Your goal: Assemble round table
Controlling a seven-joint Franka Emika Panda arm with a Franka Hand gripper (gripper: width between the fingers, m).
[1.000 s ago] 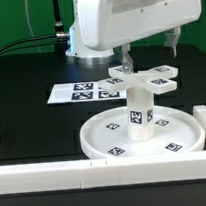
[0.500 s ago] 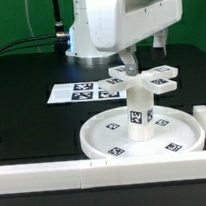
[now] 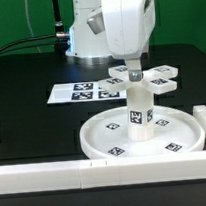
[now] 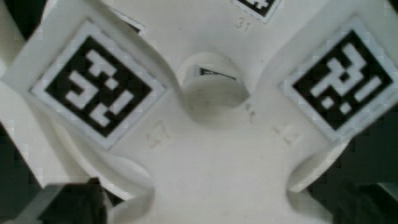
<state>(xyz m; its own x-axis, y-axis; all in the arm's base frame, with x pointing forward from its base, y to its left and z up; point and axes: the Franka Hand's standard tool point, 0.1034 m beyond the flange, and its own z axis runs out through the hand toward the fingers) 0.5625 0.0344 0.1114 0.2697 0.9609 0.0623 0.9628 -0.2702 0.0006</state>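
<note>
The round table's rimmed disc point(image 3: 94, 142) lies flat at the front of the black table. Its thick post point(image 3: 140, 116) stands upright in the disc's middle. The cross-shaped piece point(image 3: 149, 80) sits on top of the post. My gripper point(image 3: 134, 68) hangs straight down over the cross's centre, open, one finger on each side of it. In the wrist view the cross-shaped piece point(image 4: 214, 150) fills the picture, with two tags and the post showing below between two of its arms. My gripper point(image 4: 217, 200) straddles it, the fingers showing only as dark corners.
The marker board point(image 3: 85, 90) lies behind the disc. A long white rail point(image 3: 57, 175) runs along the front edge, and another rail point(image 3: 205, 118) stands at the exterior view's right. The arm's base point(image 3: 81, 37) and cables are at the back.
The hand has turned about its vertical axis over the cross-shaped piece, from broad side facing the camera to narrow side. The jaws stayed open. The furniture parts have not moved.
</note>
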